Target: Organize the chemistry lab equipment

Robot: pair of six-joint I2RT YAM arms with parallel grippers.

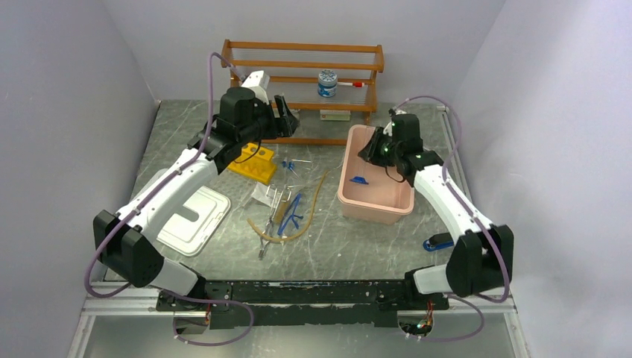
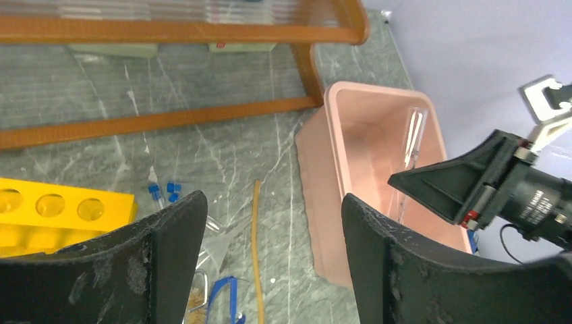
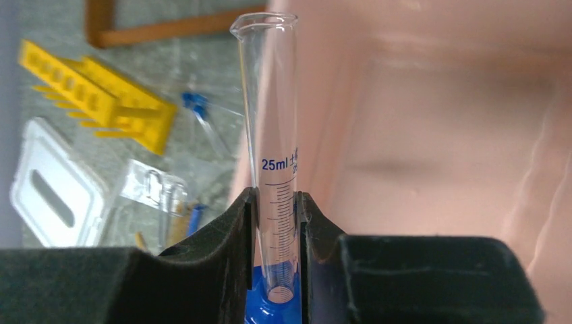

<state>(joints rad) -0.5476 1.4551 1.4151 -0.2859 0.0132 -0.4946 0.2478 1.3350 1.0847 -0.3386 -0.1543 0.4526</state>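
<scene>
My right gripper is shut on a clear 25 ml graduated cylinder with a blue base, held over the left end of the pink bin. The bin is empty. My left gripper stands open and empty above the table between the yellow test-tube rack and the bin. Blue-capped tubes, a tan hose, blue tongs and metal tongs lie on the table in the middle.
A wooden shelf stands at the back with a white-lidded jar on it. A white lid lies at the left. A blue-and-black stapler-like tool sits right of the bin.
</scene>
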